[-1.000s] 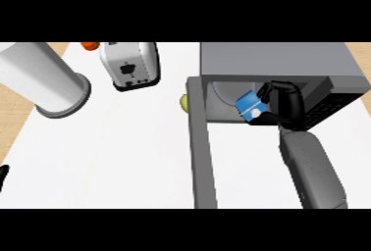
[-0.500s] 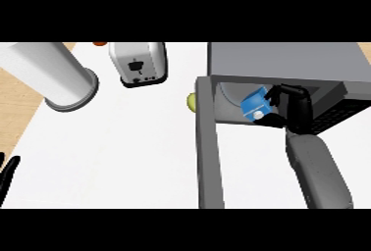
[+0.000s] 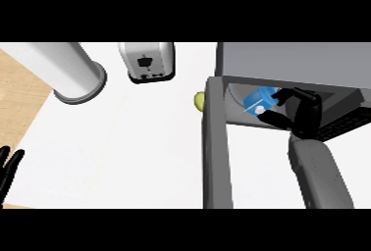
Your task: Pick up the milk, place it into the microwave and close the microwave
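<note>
Head view: the right hand (image 3: pixel 301 115) holds the milk (image 3: pixel 261 100) inside the open microwave (image 3: pixel 290 59) at the upper right of the frame.

The hand's black fingers curl round the blue and white milk carton, which sits tilted within the microwave's opening, just right of the door's hinge side. The microwave door (image 3: pixel 217 147) stands swung open, running as a long grey bar from the oven down toward the lower edge. A small yellow-green object (image 3: pixel 198 100) peeks out just left of the door. A toaster (image 3: pixel 147 61) stands at the upper middle, and a pale cylinder (image 3: pixel 65 68) at the upper left. The left hand (image 3: pixel 9 169) rests at the left edge, low, fingers straight and spread.
</note>
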Robot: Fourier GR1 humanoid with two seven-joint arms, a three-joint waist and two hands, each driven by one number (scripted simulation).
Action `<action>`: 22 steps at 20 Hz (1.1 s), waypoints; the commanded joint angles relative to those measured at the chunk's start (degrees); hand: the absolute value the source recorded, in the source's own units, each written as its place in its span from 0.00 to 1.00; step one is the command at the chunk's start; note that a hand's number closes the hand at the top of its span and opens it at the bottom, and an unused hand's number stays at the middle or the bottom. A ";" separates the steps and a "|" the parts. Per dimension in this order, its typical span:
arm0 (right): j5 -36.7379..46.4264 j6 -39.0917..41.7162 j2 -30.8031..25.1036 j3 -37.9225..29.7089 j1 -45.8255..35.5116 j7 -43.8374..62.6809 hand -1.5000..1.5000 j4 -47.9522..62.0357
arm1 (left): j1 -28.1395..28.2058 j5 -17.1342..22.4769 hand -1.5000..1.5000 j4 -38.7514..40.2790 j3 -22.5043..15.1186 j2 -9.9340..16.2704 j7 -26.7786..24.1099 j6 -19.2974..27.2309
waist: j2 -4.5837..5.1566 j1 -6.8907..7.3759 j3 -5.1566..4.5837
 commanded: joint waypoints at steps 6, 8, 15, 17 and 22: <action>7.95 -9.83 -3.12 -1.91 -7.00 8.99 0.00 8.46 | -1.98 -2.07 0.00 0.42 -0.84 1.08 1.00 0.11 | 3.66 4.80 -0.71; 8.30 -10.10 -2.46 -2.19 -6.08 8.24 0.00 8.00 | -2.96 -2.63 0.00 0.31 -1.41 1.22 1.04 0.13 | 4.01 5.10 -0.63; 5.98 -3.89 0.75 -0.53 -3.57 9.95 0.00 7.30 | -3.80 -3.27 0.00 1.00 -3.85 0.80 1.23 -0.69 | 4.01 6.93 -0.58; 5.50 -2.84 0.93 -0.56 -3.48 10.63 0.00 8.18 | -4.66 -3.76 0.00 0.94 -3.70 1.06 1.35 -0.33 | 3.79 6.35 -0.49; 5.59 -1.58 -0.73 -1.72 -13.87 19.60 0.00 16.70 | -5.44 -5.41 0.00 1.76 -5.38 0.36 1.54 -0.02 | 3.64 5.42 -0.40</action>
